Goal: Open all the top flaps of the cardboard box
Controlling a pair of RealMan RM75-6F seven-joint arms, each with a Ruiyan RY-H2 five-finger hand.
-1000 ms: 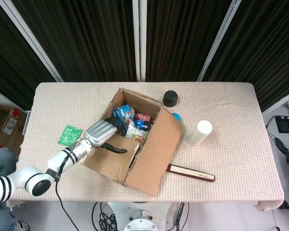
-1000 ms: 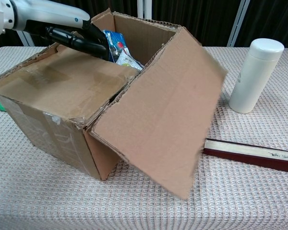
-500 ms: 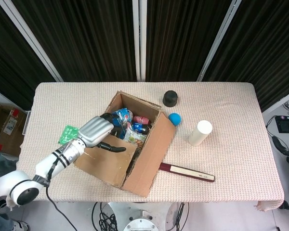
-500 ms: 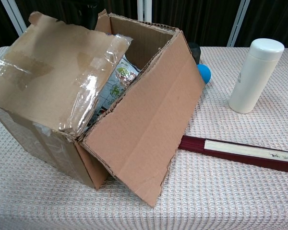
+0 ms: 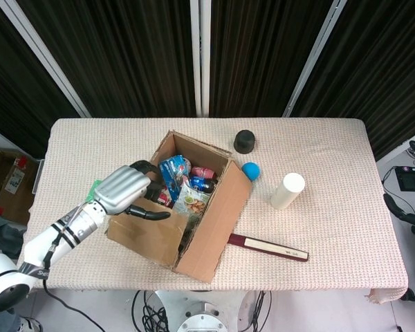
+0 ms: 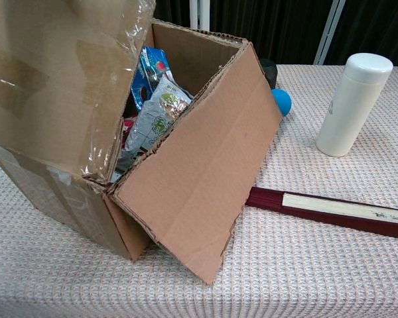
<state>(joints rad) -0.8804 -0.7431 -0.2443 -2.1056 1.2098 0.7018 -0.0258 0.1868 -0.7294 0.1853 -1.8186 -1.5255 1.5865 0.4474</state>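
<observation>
Snack packets [image 5: 187,187] inside box [image 5: 221,214], bottle [image 5: 286,191] right.

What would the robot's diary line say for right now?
left hand: lifting near flap | cardboard box: side flap hanging open | snacks: visible inside | right hand: at the right edge, off the table

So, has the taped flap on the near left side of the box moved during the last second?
Yes. In the chest view the taped flap has swung up from lying flat over the cardboard box to nearly upright, while the white bottle stayed in place.
</observation>
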